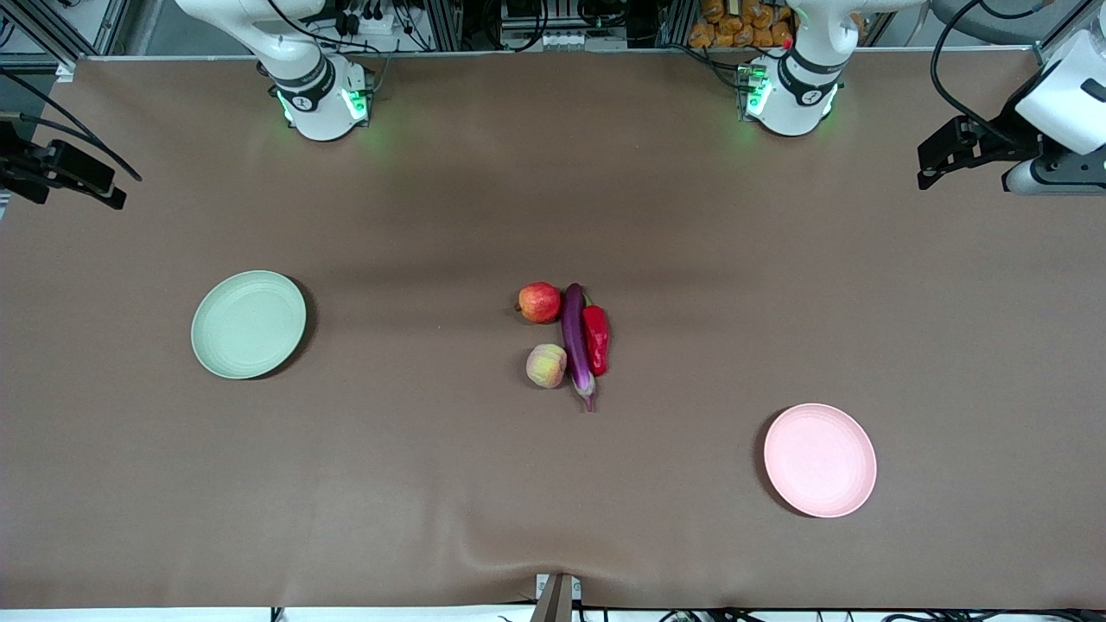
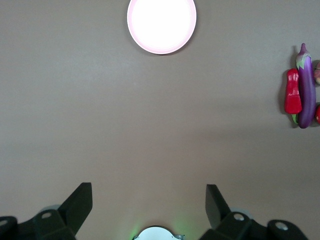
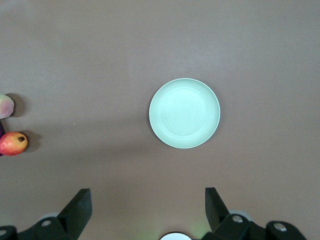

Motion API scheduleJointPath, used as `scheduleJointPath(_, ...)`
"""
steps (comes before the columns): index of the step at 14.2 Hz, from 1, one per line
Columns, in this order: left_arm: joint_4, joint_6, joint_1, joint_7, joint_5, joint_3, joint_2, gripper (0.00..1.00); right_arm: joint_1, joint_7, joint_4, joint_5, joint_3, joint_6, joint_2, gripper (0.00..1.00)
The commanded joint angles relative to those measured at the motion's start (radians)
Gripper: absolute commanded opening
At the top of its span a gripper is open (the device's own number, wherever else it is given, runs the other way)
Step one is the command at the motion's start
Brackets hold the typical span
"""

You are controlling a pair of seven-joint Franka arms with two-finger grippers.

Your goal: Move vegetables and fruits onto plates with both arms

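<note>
The purple eggplant (image 1: pixel 576 341) lies mid-table with the red chili pepper (image 1: pixel 595 339) against it on the left arm's side. The red apple (image 1: pixel 540 302) and the peach (image 1: pixel 546 365) sit beside it on the right arm's side, the peach nearer the camera. The green plate (image 1: pixel 249 324) lies toward the right arm's end, the pink plate (image 1: pixel 819 460) toward the left arm's end; both are empty. My left gripper (image 2: pixel 148 192) is open and empty, high over its base, with the pink plate (image 2: pixel 161 25), eggplant (image 2: pixel 306 85) and chili (image 2: pixel 293 92) in view. My right gripper (image 3: pixel 148 192) is open and empty, high over its base, with the green plate (image 3: pixel 184 113), apple (image 3: pixel 13 143) and peach (image 3: pixel 5 106) in view.
Brown cloth covers the table (image 1: pixel 415 484). My dark grippers overhang both table ends (image 1: pixel 959 151) (image 1: pixel 60 173). A small bracket (image 1: pixel 557 596) sits at the table's near edge. The arms' bases (image 1: pixel 324 99) (image 1: pixel 786 95) stand at the farthest edge.
</note>
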State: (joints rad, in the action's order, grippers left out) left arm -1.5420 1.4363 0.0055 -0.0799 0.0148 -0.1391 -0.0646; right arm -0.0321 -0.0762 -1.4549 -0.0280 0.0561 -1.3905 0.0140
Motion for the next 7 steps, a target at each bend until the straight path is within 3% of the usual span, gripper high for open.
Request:
scheduleJointPath(1, 0.029, -0.017, 0.004, -0.006, 0.007, -0.007, 0.009, 1.0, 0.009, 0.057, 0.018, -0.009, -0.002, 0.034, 0.004, 1.0)
scheduleJointPath(7, 0.031, -0.007, 0.007, -0.004, 0.007, -0.005, 0.037, 1.0, 0.014, 0.087, 0.016, -0.01, -0.002, 0.038, 0.004, 1.0)
